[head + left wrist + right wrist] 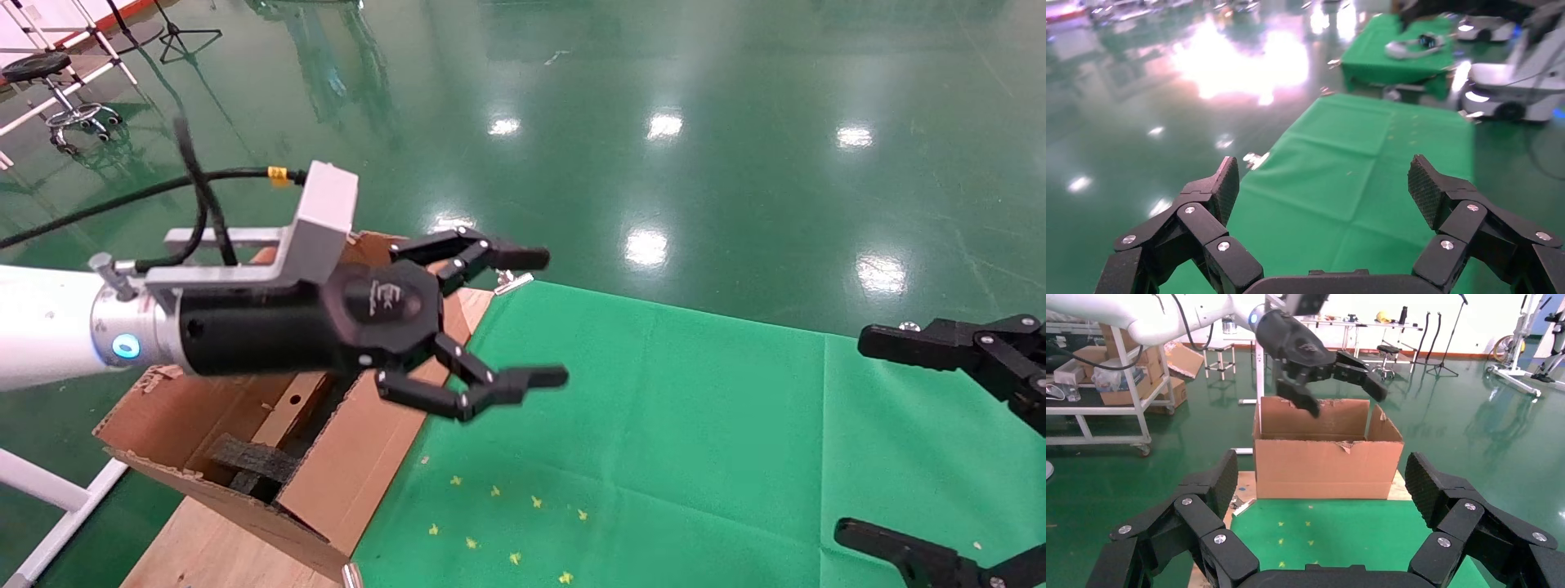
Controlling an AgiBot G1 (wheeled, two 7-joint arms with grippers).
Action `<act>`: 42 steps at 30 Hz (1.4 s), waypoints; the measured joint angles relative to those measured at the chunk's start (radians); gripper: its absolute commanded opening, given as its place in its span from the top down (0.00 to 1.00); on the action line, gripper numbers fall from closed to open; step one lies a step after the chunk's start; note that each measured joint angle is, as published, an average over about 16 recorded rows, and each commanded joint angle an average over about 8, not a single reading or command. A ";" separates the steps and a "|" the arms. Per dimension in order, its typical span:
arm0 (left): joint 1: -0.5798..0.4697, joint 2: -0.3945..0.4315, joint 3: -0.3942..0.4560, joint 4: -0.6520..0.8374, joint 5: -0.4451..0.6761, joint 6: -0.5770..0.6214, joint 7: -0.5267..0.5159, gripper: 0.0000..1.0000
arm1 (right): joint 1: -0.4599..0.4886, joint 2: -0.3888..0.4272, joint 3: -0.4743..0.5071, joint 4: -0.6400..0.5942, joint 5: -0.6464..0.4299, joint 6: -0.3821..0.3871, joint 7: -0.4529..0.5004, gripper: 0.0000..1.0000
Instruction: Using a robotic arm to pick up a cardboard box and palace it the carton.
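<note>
The right gripper (940, 441) hangs parked over the green cloth (654, 425), jaws spread and empty. Beyond it, the robotic arm's left gripper (523, 318) hovers above the carton's (1327, 465) near edge, fingers wide, holding nothing. The cardboard box is visible. When descending, keep fingers clear of the torn flaps.

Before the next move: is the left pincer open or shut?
Open. The left pincer hangs empty above the carton, fingers spread wide.
</note>
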 measured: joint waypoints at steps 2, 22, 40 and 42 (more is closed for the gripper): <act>0.020 0.000 -0.006 -0.032 -0.027 0.006 0.001 0.00 | 0.000 0.000 0.000 0.000 0.000 0.000 0.000 0.00; 0.110 -0.001 -0.036 -0.173 -0.149 0.031 0.004 0.00 | 0.000 0.000 0.000 0.000 0.001 0.001 0.000 0.00; 0.100 -0.001 -0.032 -0.157 -0.134 0.028 0.004 0.00 | 0.000 0.000 0.000 0.000 0.001 0.000 0.000 0.00; 0.099 -0.001 -0.032 -0.156 -0.134 0.028 0.004 0.00 | 0.000 0.000 0.000 0.000 0.001 0.000 0.000 0.00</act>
